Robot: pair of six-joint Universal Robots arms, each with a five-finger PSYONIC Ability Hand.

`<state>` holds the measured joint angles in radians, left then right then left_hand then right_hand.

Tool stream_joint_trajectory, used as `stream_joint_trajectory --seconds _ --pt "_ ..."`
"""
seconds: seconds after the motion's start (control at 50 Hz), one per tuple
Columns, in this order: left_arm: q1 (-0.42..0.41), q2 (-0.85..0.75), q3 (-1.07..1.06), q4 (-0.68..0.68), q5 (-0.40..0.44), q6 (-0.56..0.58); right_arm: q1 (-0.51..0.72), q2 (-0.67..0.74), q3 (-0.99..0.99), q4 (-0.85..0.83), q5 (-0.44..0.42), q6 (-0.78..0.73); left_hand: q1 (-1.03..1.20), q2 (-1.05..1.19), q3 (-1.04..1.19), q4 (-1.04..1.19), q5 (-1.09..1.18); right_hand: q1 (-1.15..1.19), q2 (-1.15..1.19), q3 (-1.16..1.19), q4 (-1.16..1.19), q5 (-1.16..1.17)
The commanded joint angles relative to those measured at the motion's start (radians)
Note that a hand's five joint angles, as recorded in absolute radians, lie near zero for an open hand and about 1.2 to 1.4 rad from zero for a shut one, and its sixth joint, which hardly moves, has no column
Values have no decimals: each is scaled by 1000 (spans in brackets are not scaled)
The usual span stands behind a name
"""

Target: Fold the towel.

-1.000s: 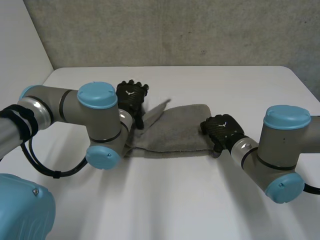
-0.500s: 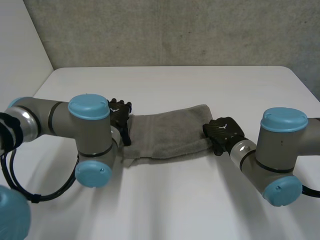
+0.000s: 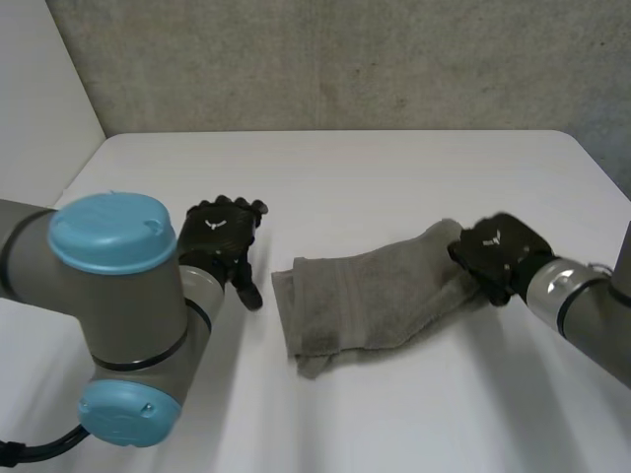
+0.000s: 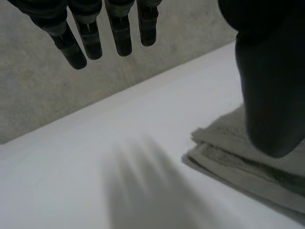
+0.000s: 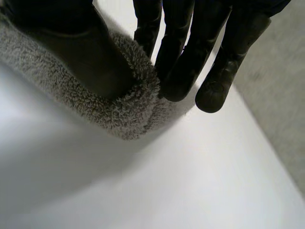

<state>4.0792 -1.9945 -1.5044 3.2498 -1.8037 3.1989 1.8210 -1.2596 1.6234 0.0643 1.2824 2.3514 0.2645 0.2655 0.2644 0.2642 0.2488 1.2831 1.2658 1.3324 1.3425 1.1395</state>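
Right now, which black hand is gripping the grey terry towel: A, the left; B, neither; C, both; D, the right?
D: the right hand pinches one end of the grey terry towel between thumb and fingers, while the left hand hangs open beside the other end, not gripping it.

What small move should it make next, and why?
Probably the right hand, pinching one end of the towel, should carry it over to the other end: the towel lies as a long strip, the left hand open beside it.
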Motion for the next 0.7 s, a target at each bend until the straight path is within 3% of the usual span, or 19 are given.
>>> stream_joint_trajectory --seconds 0.02,0.06,0.12,0.16,0.26,0.28,0.3,0.34,0.36,0.4,0.42,0.46,0.58,0.7 --pt "40 20 18 2 0 -2 198 20 -180 46 0 -3 -60 -61 -60 -60 -219 113 130 64 54 82" --pt "73 26 32 8 -2 -2 321 95 -252 46 -11 -12 -60 -61 -60 -60 -219 113 130 64 54 82" --pt "84 28 38 15 -2 -4 386 143 -287 48 -11 -18 -57 -58 -57 -57 -216 113 130 64 54 82" --pt "96 30 46 25 -3 -7 493 227 -336 57 -14 -49 -57 -58 -57 -57 -216 113 130 64 54 82" --pt "110 30 47 34 -3 -10 567 292 -369 48 -9 -63 -57 -58 -57 -57 -216 85 102 36 26 54" --pt "110 30 46 34 -3 -10 567 295 -369 45 -9 -52 -60 -61 -60 -59 -219 -191 -174 -241 -251 -222" --pt "110 30 46 34 -3 -10 567 295 -369 45 -9 -52 -60 -61 -60 -60 -219 -194 -177 -243 -253 -225" --pt "102 30 46 34 -2 -8 567 295 -355 32 -2 12 -60 -61 -60 -60 -219 -843 -825 -892 -902 -874" --pt "102 30 46 34 -2 -8 567 295 -355 32 -2 12 -60 -61 -60 -60 -219 -846 -829 -895 -905 -877" --pt "95 30 46 34 0 -8 549 260 -338 32 -3 159 -60 -61 -60 -60 -219 -1109 -1091 -1158 -1168 -1139" --pt "95 30 46 34 0 -8 549 259 -338 32 -3 160 -60 -61 -60 -60 -219 -1109 -1091 -1158 -1168 -1139" --pt "78 30 50 38 0 -7 483 172 -309 19 -9 347 -60 -61 -60 -60 -219 -1109 -1091 -1158 -1168 -1139" --pt "3 13 75 41 26 -7 361 42 -235 -11 -5 609 -66 -67 -66 -65 -224 -1109 -1091 -1158 -1168 -1139" --pt "-29 -32 73 48 95 -27 278 29 -177 -11 -11 638 -66 -67 -66 -65 -225 -1109 -1091 -1158 -1168 -1139"
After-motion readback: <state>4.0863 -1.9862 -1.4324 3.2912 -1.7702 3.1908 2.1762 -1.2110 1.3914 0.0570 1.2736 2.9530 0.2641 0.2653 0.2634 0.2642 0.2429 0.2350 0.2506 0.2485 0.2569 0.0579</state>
